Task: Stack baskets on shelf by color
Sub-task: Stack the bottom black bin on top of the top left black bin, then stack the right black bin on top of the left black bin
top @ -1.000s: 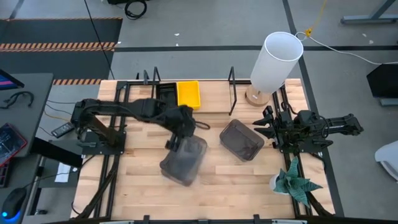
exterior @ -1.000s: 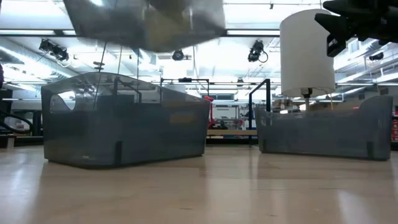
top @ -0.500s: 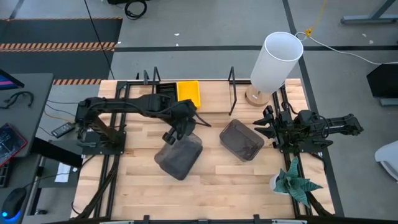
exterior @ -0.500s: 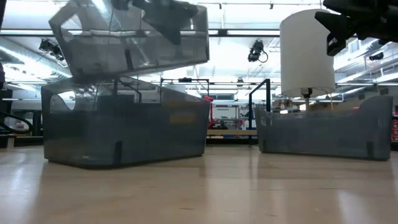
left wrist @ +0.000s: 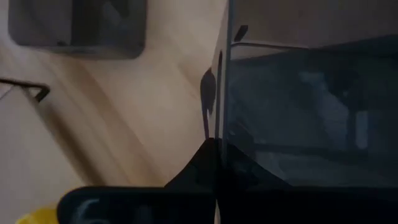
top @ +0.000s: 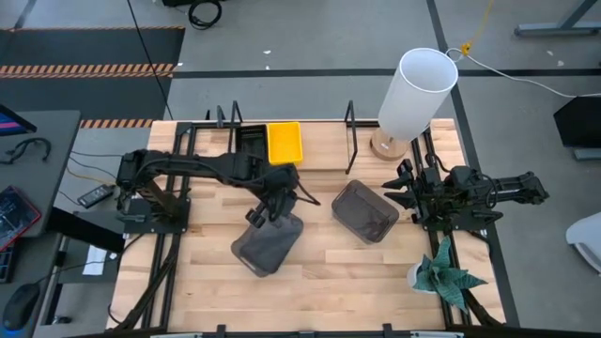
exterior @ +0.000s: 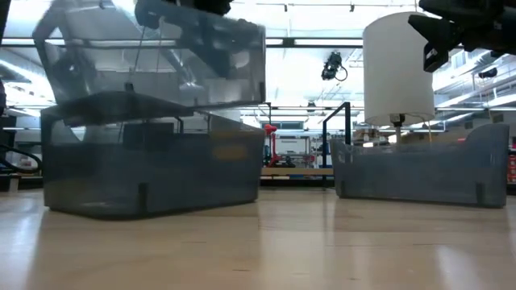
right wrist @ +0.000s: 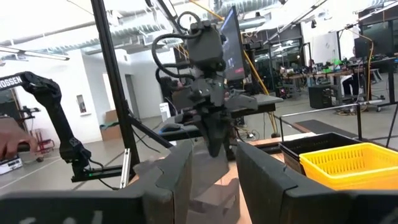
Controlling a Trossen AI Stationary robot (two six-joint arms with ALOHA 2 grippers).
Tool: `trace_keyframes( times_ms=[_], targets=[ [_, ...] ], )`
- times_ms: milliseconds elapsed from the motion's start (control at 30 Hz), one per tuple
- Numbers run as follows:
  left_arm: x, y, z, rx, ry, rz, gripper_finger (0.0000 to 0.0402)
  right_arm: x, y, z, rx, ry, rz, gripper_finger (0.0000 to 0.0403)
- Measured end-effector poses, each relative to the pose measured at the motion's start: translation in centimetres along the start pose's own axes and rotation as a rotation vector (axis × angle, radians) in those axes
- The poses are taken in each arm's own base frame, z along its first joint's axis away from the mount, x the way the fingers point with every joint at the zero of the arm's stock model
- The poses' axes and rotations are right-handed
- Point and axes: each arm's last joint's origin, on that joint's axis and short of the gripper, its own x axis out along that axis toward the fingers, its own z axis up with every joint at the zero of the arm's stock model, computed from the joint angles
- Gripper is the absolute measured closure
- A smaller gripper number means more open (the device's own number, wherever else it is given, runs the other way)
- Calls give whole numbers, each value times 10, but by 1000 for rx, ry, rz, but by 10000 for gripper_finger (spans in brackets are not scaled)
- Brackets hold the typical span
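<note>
Baskets: grey upper basket [top: 269, 239] pinched at its rim by left pincer [top: 256, 215], fingers pressed together on the wall. Hangs tilted in low view [exterior: 153, 56], partly nested into a second grey basket [exterior: 149, 169] standing on the table [top: 319, 272]. Seen from above, long axis of this pair runs diagonal, from near-left corner up toward shelf, tilted right; sits mid-left of table, in front of shelf [top: 324, 150]. In left wrist view, clear grey wall [left wrist: 305, 118] right at the pincer, edge-on.

Third grey basket [top: 364, 211] alone, mid-right of table, well apart from the pair; long axis also diagonal but leaning the other way, far end toward left. In low view stands flat [exterior: 419, 173], open side up.

Yellow basket [top: 285, 143] on shelf, left-centre, long axis front-to-back. Black mesh basket [top: 250, 141] just beside it on its left, same way round. Both between the black wire uprights.

Right pincer [top: 399, 195] hovers at right edge of table, near third basket, not touching; fingers spread, nothing between, as right wrist view shows [right wrist: 205, 180].

White lamp [top: 416, 92] at far right corner of table, behind third basket. Small green plant [top: 441, 274] near front right edge.
</note>
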Motion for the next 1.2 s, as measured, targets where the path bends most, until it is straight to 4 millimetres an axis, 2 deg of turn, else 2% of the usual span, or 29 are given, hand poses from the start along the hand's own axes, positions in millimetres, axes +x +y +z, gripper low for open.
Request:
trace_keyframes(
  times_ms=[167, 400, 533, 733, 833, 967, 1067, 1200],
  targets=[
    [5, -5, 4, -25, -8, -35, 398, 0, 0, 0, 0, -1, 1, 273],
    [23, -11, 5, -30, 61, -98, 385, 0, 0, 0, 0, 0, 0, 273],
    [30, -12, 7, -24, 70, -102, 354, 0, 0, 0, 0, 1, 0, 273],
    [30, -9, 10, -29, 48, -69, 286, 0, 0, 1, 0, -6, 2, 273],
    [30, -2, 17, -124, -25, 17, 260, 0, 0, 1, 0, -7, 2, 273],
    [32, 14, 30, -414, -183, 147, 251, 0, 0, 1, 0, -7, 2, 273],
    [47, 25, 34, -581, -247, 187, 259, 0, 0, 1, 0, -6, 1, 273],
    [75, 34, 35, -757, -239, 288, 268, 0, 0, 0, 0, -5, 1, 273]
  ],
)
